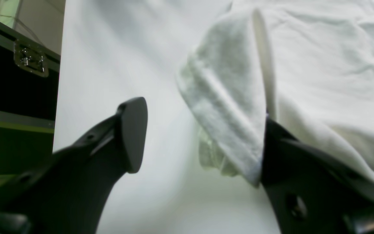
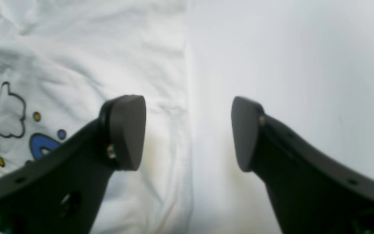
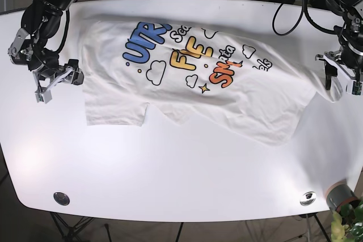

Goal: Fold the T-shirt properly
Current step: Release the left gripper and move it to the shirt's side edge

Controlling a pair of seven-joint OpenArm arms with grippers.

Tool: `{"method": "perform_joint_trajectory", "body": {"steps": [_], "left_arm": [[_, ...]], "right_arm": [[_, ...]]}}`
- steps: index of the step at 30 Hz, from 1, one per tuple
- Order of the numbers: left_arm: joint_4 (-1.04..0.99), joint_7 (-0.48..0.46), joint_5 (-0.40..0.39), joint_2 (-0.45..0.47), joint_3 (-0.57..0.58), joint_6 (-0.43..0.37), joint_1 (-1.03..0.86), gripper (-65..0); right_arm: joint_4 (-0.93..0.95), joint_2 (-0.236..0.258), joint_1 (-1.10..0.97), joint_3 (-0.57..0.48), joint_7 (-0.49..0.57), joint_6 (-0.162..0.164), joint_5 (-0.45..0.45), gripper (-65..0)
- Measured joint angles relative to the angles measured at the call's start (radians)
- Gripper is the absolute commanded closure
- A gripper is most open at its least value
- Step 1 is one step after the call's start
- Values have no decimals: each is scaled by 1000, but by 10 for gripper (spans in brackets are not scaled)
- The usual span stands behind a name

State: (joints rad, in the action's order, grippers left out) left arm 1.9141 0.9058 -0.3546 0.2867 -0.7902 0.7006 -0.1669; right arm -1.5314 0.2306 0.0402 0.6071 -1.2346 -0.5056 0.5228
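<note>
Both grippers stand spread: our left gripper (image 1: 203,133) has the hemmed sleeve edge (image 1: 226,107) of the T-shirt (image 3: 198,83) draped over one finger, unpinched. Our right gripper (image 2: 188,133) hovers astride the shirt's straight side edge (image 2: 187,97), one finger over cloth, the other over bare white table (image 3: 170,174). Open tabletop lies outside both edges and along the near side.

Both wrist views soft, slightly blurred — dark fingers (image 2: 127,130) near-silhouette, cloth beyond them washed pale. Base view sharper, evenly lit from overhead; glossy worktop (image 3: 170,168) shows faint glare, weak shadows.
</note>
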Motion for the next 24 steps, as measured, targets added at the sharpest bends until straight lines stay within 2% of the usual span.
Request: {"method": "perform_joint_trajectory", "body": {"steps": [6, 10, 14, 18, 23, 24], "left_arm": [[4, 19, -96, 3, 5, 0, -27, -340], [3, 170, -161, 2, 18, -1, -58, -339], [3, 216, -245, -3, 20, -1, -52, -340], [3, 323, -302, -3, 36, -4, -68, -339], [3, 327, -402, 3, 62, -3, -119, -342], [3, 327, -413, 4, 62, -3, -129, -342]], "right_arm": [[22, -6, -1, -63, 35, 0, 4, -401], [22, -13, -5, -76, 39, 1, 4, -401], [22, -37, -16, -79, 43, 8, -3, -401], [31, -56, -18, -82, 54, 7, -10, -401], [79, -52, -14, -82, 98, -3, -28, -401], [89, -51, -11, -80, 108, -16, -25, -400]]}}
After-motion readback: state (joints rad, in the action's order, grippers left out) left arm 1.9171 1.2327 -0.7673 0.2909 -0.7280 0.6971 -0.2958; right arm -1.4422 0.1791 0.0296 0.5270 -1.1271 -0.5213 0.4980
